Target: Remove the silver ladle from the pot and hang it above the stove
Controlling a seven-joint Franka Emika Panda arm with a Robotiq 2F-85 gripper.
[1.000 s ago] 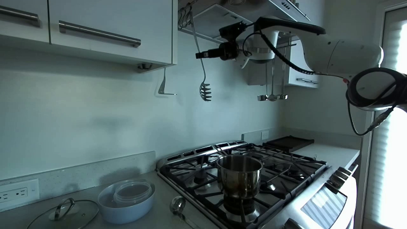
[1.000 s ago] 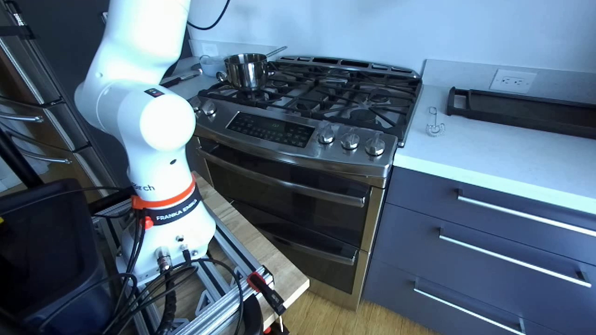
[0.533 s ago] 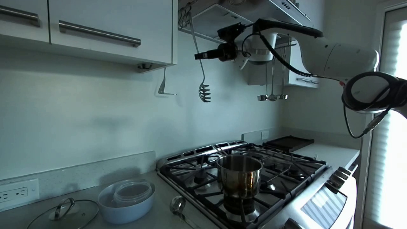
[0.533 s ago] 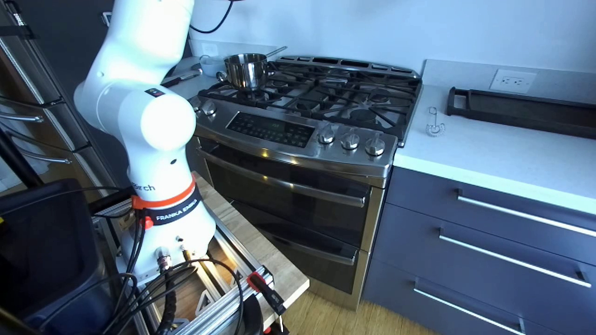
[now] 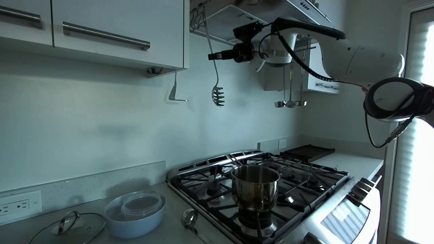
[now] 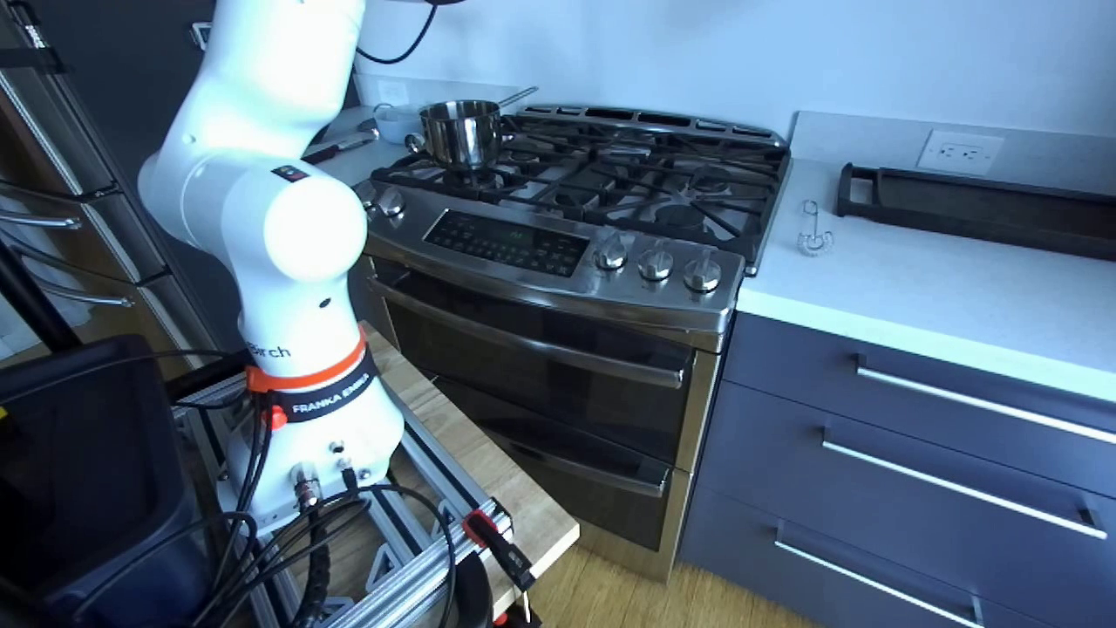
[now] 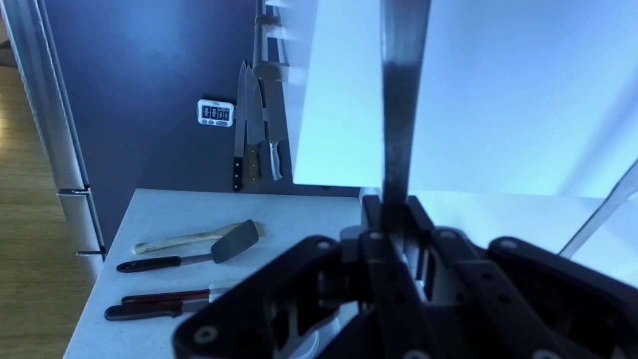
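Fingers clamped on silver server; hanging step judged in hand

A flat metal handle is gripped by the gripper, as shown in the wrist view. In an exterior view the lower end of the silver server is seen to be toothed rather than bowl-shaped; it is nevertheless taken to be what the task sentence calls a ladle. It is held high in front of the wall, slightly tilted, its top end among or just beside the hooks under the range hood. Whether any hook is engaged cannot be told.

The pot is found upright on the stove, well apart from the held piece. Removal is therefore judged complete, hooking unconfirmed. A round-bowled ladle is noted lying on the counter, outside the grip.

For the next move, the handle's top is to be lined up with a hook, seated on it, and the weight gently let down. Release is advised only once support is confirmed; if the grip is opened early, the piece could be dropped.
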